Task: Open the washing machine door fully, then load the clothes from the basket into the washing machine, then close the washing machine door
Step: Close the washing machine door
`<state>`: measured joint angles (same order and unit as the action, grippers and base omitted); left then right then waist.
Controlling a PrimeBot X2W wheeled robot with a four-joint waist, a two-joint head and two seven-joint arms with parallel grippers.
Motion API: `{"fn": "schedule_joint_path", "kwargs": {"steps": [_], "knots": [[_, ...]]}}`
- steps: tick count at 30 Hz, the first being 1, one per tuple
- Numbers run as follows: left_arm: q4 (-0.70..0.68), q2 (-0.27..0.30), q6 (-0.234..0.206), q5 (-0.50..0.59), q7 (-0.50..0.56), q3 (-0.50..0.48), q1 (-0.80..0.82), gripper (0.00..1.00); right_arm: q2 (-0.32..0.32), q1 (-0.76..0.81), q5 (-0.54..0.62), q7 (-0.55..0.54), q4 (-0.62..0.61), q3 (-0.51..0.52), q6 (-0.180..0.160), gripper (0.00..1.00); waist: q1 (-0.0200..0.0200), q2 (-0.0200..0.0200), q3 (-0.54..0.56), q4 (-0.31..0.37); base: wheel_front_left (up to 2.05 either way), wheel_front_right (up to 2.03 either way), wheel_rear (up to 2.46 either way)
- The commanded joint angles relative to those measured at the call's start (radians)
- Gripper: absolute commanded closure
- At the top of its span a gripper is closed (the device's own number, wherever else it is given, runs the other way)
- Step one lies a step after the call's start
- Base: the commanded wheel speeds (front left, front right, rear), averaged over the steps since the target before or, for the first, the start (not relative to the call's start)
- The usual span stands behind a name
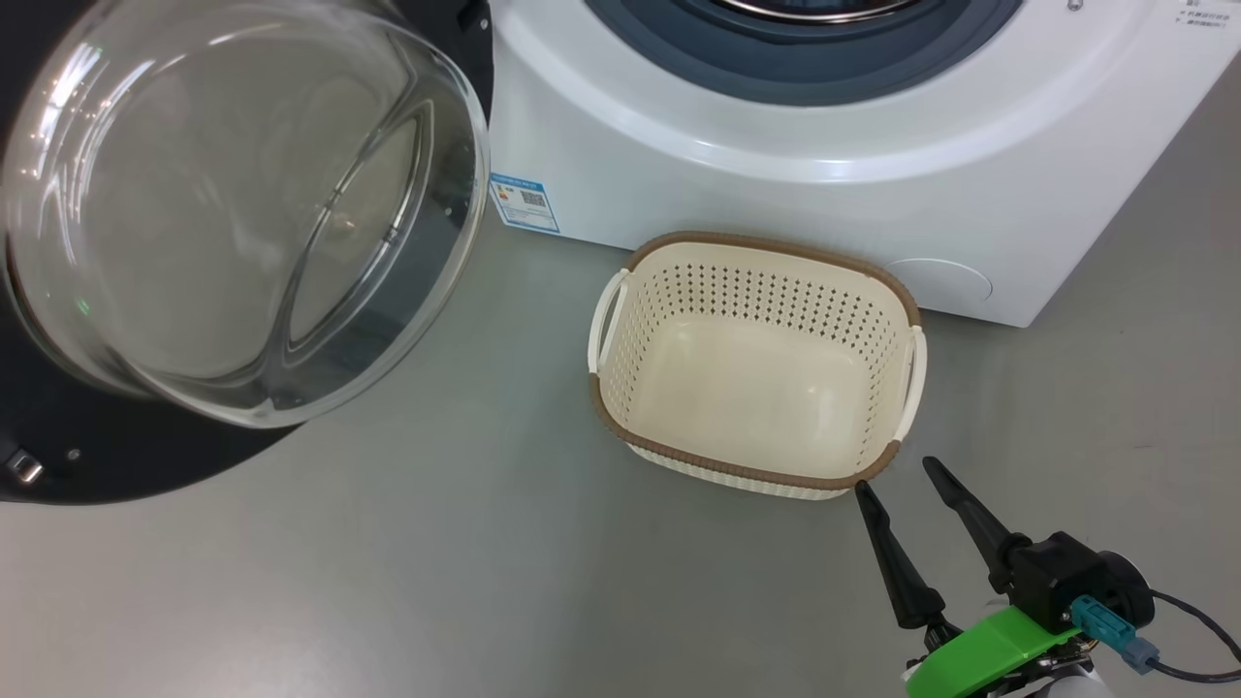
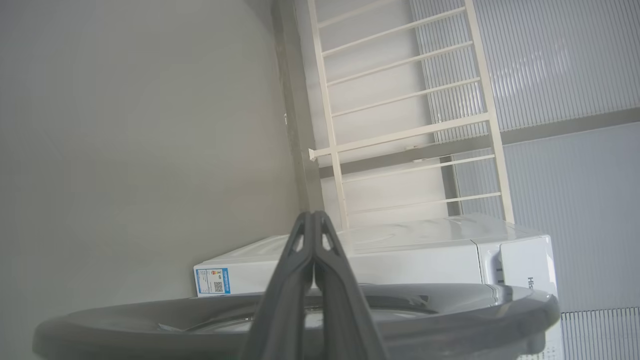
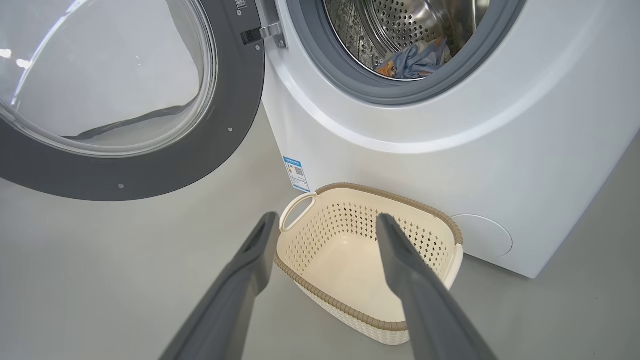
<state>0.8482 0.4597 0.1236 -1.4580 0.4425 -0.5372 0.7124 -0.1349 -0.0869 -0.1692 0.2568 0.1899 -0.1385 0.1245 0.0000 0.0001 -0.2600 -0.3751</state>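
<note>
The right gripper hangs with its two dark fingers spread wide and nothing between them. Just ahead of its tips is the near rim of the basket, which is empty down to its cream floor. Farther ahead and above, the clothes lie as a small blue bundle in the steel drum, behind the grey gasket. That leaves the washing machine door, swung wide open well off to that gripper's left. The left gripper has its fingers pressed tip to tip on nothing, and the door's dark outer rim curves across just under them; whether they touch it I cannot tell. The door looks rigid and fairly heavy, swinging only about its hinge. Its gloss would likely let a fingertip slide, and the glass bowl window is best left alone, so a push on the black ring at the edge farthest from the hinge seems the soundest hold. The washing machine stands on a smooth grey floor — bare and level. Beyond it are a plain wall, a white railing and ribbed panels.
</note>
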Motion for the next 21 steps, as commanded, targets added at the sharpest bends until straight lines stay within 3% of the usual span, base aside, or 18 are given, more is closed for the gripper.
{"fn": "schedule_joint_path", "kwargs": {"steps": [1, 21], "knots": [[-0.031, 0.063, 0.007, -0.011, 0.020, -0.013, -0.025, 1.00, -0.003, -0.018, 0.002, 0.005, -0.020, -0.027, 0.006, 0.00, 0.0000, -0.0001, 0.003, 0.000, 0.00, 0.00, 0.00], [-0.014, 0.006, 0.007, -0.160, 0.236, -0.052, -0.054, 1.00, -0.015, 0.013, -0.010, 0.005, -0.025, -0.025, 0.006, 0.00, 0.0000, -0.0001, 0.047, 0.030, 0.00, 0.00, 0.00]]}}
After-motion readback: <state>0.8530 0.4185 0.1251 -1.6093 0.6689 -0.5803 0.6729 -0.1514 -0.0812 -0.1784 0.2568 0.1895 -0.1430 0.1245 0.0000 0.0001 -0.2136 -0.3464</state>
